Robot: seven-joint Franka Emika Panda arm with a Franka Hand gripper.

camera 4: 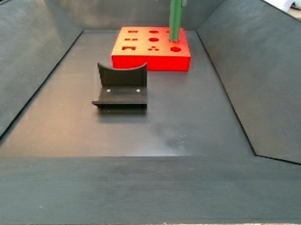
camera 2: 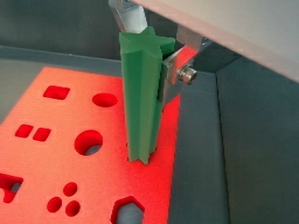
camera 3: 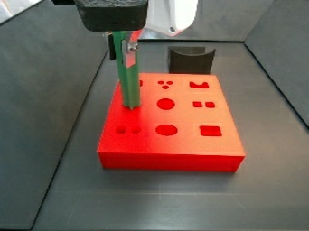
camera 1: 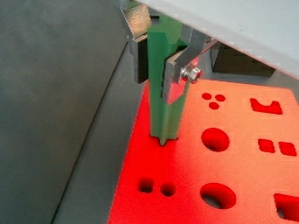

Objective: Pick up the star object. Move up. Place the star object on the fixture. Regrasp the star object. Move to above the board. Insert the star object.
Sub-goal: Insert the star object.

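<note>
The gripper (camera 1: 163, 63) clamps the star object (camera 2: 142, 96) upright—its tip meets the board (camera 3: 182, 135) (fixture (camera 4: 121, 86) stands apart).

Dark floor (camera 4: 177, 123) under board (camera 4: 147, 53), fixture (camera 4: 121, 86)

A: Star object (camera 2: 142, 96): matt green plastic look, faint layered grain along the ridges. Gripper (camera 1: 163, 66) over the board, clamped on the star; finger plates brushed silver metal, dark pads.

B: Board (camera 3: 182, 135): bright red, matt, finely grainy top. Fixture (camera 4: 120, 86): dull black, slight sheen. Floor (camera 4: 165, 132): dark grey, smooth, scuffed.
</note>
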